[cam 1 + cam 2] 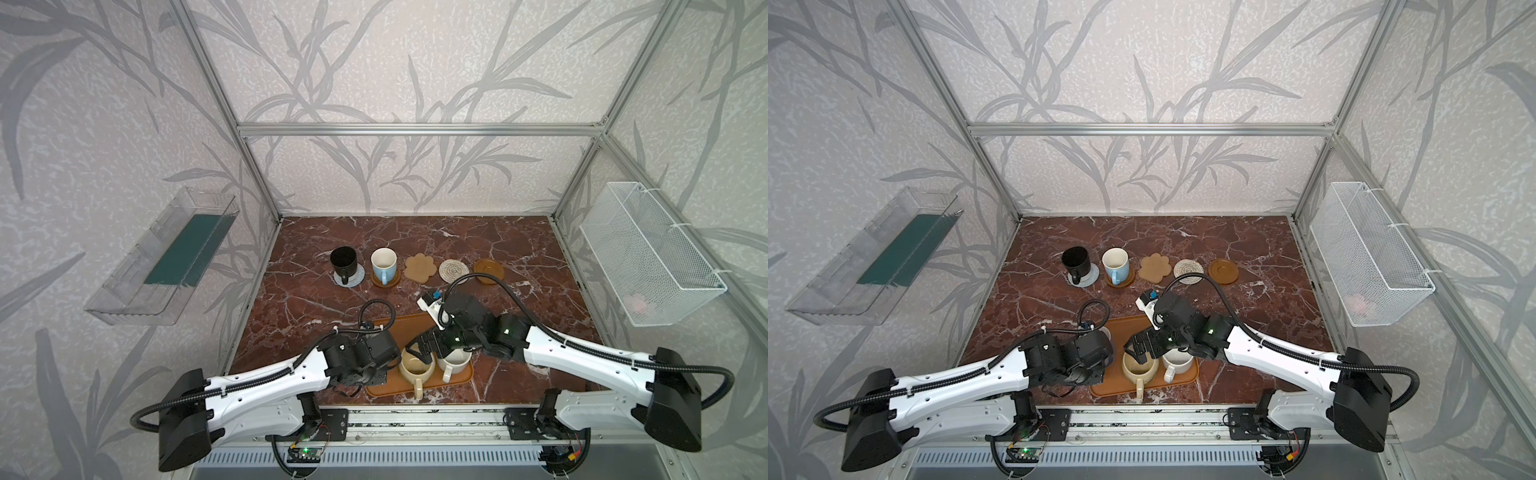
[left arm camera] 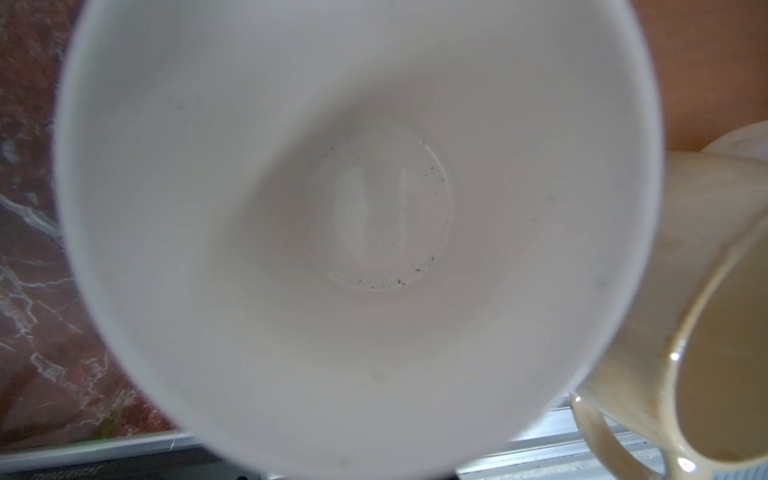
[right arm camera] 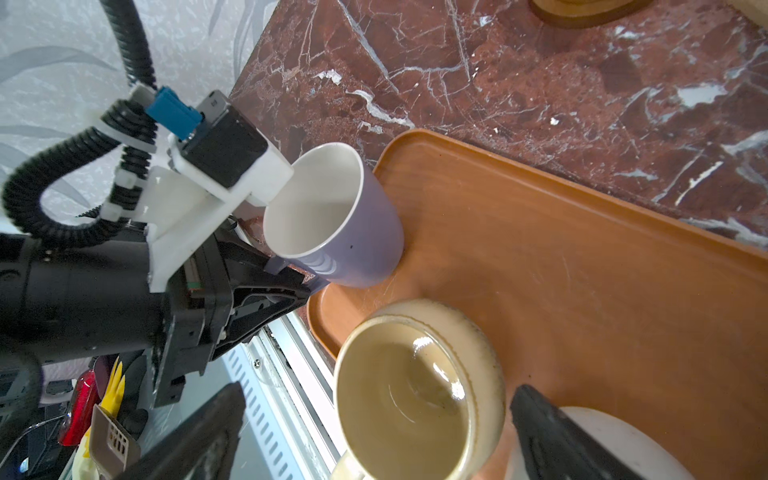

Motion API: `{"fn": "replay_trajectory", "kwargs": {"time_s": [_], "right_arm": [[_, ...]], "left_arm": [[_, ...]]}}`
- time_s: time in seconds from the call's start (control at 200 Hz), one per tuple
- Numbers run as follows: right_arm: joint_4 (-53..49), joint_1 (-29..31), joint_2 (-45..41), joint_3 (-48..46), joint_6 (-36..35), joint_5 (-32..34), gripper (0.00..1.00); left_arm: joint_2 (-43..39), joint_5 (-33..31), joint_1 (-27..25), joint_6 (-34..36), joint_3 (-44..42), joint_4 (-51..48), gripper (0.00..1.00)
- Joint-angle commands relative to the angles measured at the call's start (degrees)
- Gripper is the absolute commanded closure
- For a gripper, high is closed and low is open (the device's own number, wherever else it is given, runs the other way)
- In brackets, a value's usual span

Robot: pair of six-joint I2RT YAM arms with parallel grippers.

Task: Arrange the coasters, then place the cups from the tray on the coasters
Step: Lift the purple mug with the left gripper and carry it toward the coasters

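Right wrist: lavender cup [image 3: 353, 232], handle toward left gripper [image 3: 305, 281].

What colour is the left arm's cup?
The cup is lavender, white inside; clearest in the right wrist view.

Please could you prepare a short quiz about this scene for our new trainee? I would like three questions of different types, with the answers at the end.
1. Count: how many coasters carry no cup?
2. Choose: the left gripper is shut on the handle of which cup? A) black B) lavender C) speckled white
3. True or false: the right gripper is shut on the tan-yellow cup.

Key
1. Three: the flower-shaped coaster, the cream woven coaster and the bare brown disc.
2. B, the lavender cup.
3. False: its jaws stand open.
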Motion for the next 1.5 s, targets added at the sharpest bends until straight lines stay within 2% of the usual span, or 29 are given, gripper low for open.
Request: {"fn": "replay_trajectory", "kwargs": {"time_s": [0.0, 0.74, 0.935, 1.16, 1.495], "right_arm": [[1.9, 0.5, 0.3, 0.2, -0.3, -0.1, 0.01], [5.7, 0.4, -0.1, 0.0, 0.5, 3.6, 0.01], [7.6, -0.4, -2.1, -0.8, 1.3, 5.4, 0.01], [9.2, -6.8, -5.2, -1.3, 2.3, 2.5, 0.01], [4.3, -16.4, -6.9, 2.0, -0.6, 1.5, 0.01]], "left_arm": [[-2.1, -5.0, 0.0, 1.0, 2.9, -2.1, 1.0], [-3.4, -11.6, 0.4, 4.4, 11.0, -6.5, 1.0], [-0.6, -13.6, 0.6, 7.4, 15.8, -7.7, 1.0], [3.2, -14.2, 2.6, 11.9, 20.9, -6.3, 1.0], [11.1, -12.1, 8.1, 20.2, 29.8, -2.1, 1.0]]}}
